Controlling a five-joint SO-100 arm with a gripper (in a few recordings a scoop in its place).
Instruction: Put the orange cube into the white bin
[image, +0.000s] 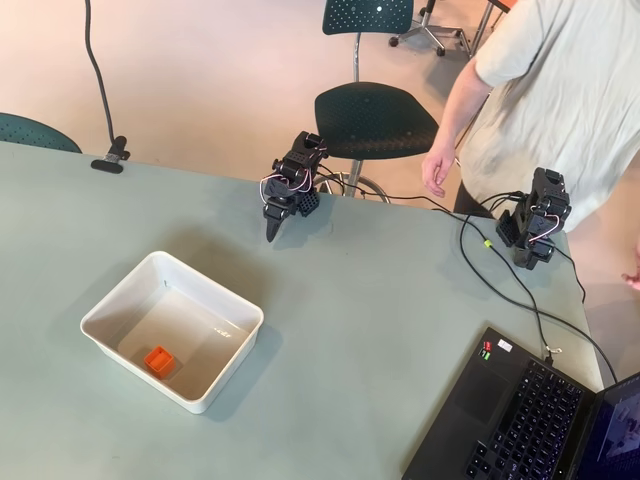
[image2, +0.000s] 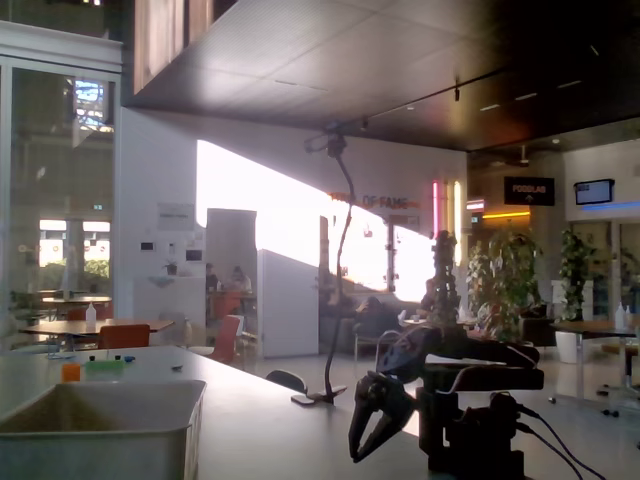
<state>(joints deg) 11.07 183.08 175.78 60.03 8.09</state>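
From my remote station I inspected the overhead view from the left. The desk (image: 380, 300) had a smooth, matte, pale grey-green top. On its left part sat the white bin (image: 112, 302), a shallow rectangular tub of glossy plastic with rounded corners and sloping walls, set at an angle to the desk edge. The orange cube (image: 159, 360) lay inside the bin, on its floor near the lower wall; it was small, bright orange, and its top face looked hollow. I could read no marking on either item.

Further right, near the far edge of the desk, stood the black arm, folded low, with white and coloured wires looped at its joints. Its pincer (image: 272, 231) pointed down at the desk, well apart from the bin, and held nothing. In the fixed view the pincer (image2: 366, 440) showed as a dark beak-like silhouette with its tips closed together, just above the desk, and the bin (image2: 100, 425) stood at lower left with a thick rolled rim.

At the lower right of the overhead view lay an open black laptop (image: 520, 420). A person (image: 540, 80) in a light shirt stood beyond the desk. Background signage in the fixed view was too blurred to read reliably.
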